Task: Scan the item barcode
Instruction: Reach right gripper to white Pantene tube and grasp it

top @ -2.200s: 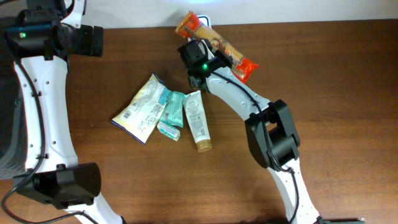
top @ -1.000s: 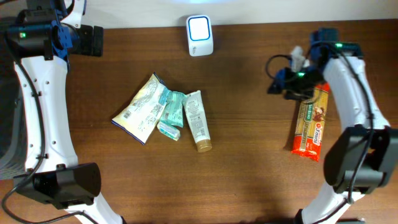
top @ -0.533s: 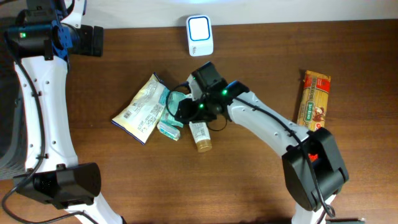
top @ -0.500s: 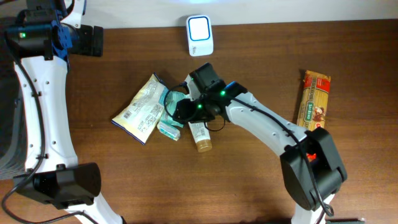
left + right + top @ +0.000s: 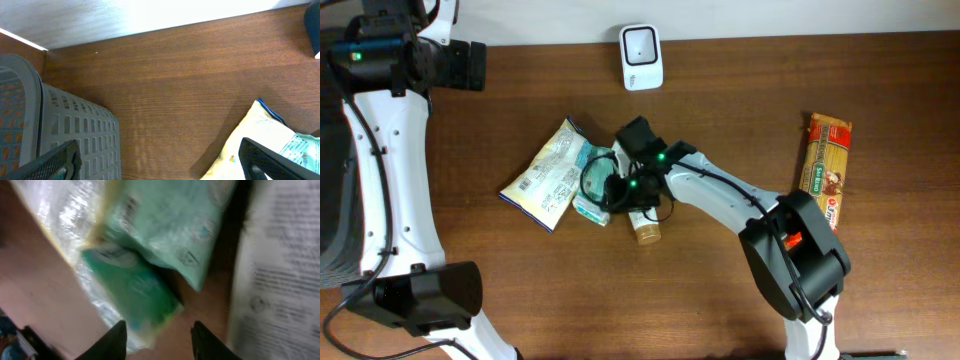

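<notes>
Brown wooden table [image 5: 500, 290] is filling the overhead view. A white scanner [image 5: 641, 57] is sitting at its far edge, near the middle. Below it, four items are lying in a cluster: a pale pouch [image 5: 548, 175] on the left, a teal packet [image 5: 597, 163] in the middle with a small teal-and-white pack below it, and a white tube [image 5: 642, 218] on the right. The packet is touching the pouch and lying just beside the tube. A pasta pack [image 5: 825, 170] is lying well apart, near the right edge. The right gripper [image 5: 612, 190] is reaching down over the middle of the cluster. In its wrist view the right gripper [image 5: 162, 340] is showing two dark fingers [image 5: 117, 337] partly apart, straddling the lower end of the small pack, with nothing clamped between them; the tube [image 5: 280, 280] is blurring past on the right. The left gripper [image 5: 470, 65] is hanging over the far left corner, well apart from the items. In its wrist view the left gripper [image 5: 159, 145] is standing wide open and holding nothing, with a grey basket [image 5: 60, 135] on the left and a corner of the pouch [image 5: 255, 125] below.
</notes>
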{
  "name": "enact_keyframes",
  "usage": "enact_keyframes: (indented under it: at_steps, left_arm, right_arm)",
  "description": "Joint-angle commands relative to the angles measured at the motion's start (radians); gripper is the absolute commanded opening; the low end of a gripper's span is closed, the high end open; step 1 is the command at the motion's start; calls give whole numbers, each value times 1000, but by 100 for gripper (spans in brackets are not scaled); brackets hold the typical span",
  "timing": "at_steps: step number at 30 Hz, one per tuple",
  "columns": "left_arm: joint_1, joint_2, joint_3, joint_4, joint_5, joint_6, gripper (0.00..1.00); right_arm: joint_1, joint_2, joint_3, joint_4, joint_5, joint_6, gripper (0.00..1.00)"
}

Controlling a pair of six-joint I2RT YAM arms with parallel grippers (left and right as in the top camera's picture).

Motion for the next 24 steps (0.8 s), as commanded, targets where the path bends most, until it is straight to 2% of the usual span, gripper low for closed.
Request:
enact_keyframes:
  at_steps: [1,5,8,12,15,16,19,24]
  left_arm:
    - [2,-4,6,2,3,16,99]
    - [2,-4,6,2,3,16,99]
    - [2,-4,6,2,3,16,99]
    - [2,-4,6,2,3,16,99]
    - [2,-4,6,2,3,16,99]
    - [2,-4,6,2,3,16,99]
    - [2,-4,6,2,3,16,99]
    - [-1,-4,6,2,3,16,99]
  right_arm:
    - [-16,14,-7,-104,107,-8,40]
    - [-153,13,-7,-278,190,-53,41]
    - [-250,13,-5,-296,191,-138,41]
    - [-377,13,23,-290,256,-159,41]
    - [-442,13,38,-160,148,-177,42]
    - [-442,14,38,-87,108,-177,45]
    - [-426,14,38,63,98,-172,48]
    - [-404,13,98,47,-51,-178,48]
